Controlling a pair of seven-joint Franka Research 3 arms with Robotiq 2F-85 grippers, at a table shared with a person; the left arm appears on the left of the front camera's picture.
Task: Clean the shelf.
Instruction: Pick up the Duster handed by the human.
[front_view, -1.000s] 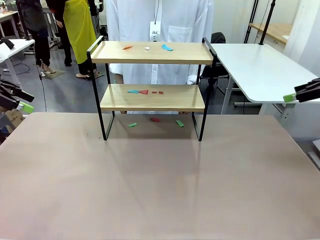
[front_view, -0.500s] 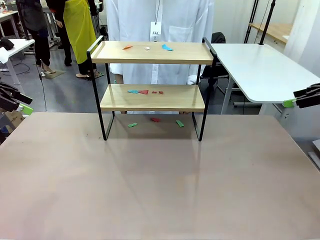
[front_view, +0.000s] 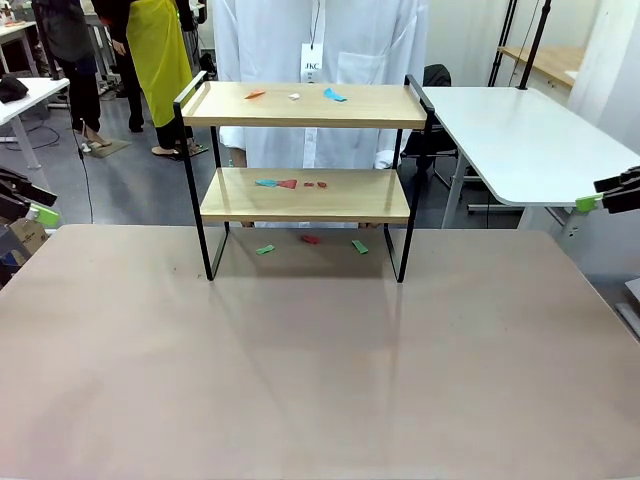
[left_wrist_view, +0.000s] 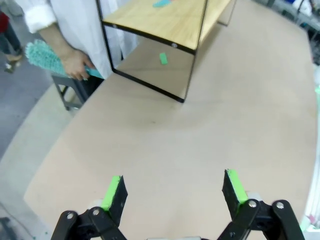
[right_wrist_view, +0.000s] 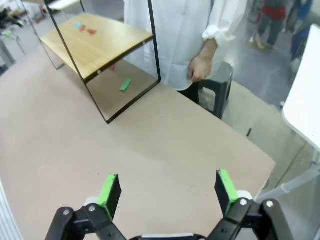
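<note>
One shelf (front_view: 305, 150) was seen standing upright at the far middle of the tan bench (front_view: 300, 380), its two wooden boards carried in a thin black frame. Ten small scraps (front_view: 334, 95) were counted. Three lay on the top board: orange, white and blue. Four lay on the lower board, one teal and three red. Three more, two green and one red, lay on the bench beneath the shelf.

One person in a white coat (front_view: 320, 40) was stood just behind the shelf, at the bench's far edge. A teal duster (left_wrist_view: 42, 54) was gripped low at that person's side, and one dark stool (right_wrist_view: 220, 80) was placed close by on the grey floor. One white table (front_view: 520, 140) was set at the far right.

The left hand (left_wrist_view: 172, 185) was held wide open at the left of the scene, with nothing between its green pads. The right hand (right_wrist_view: 167, 187) was likewise spread wide and unladen at the right. A broad stretch of tan surface lay between the shelf's feet and the near edge.
</note>
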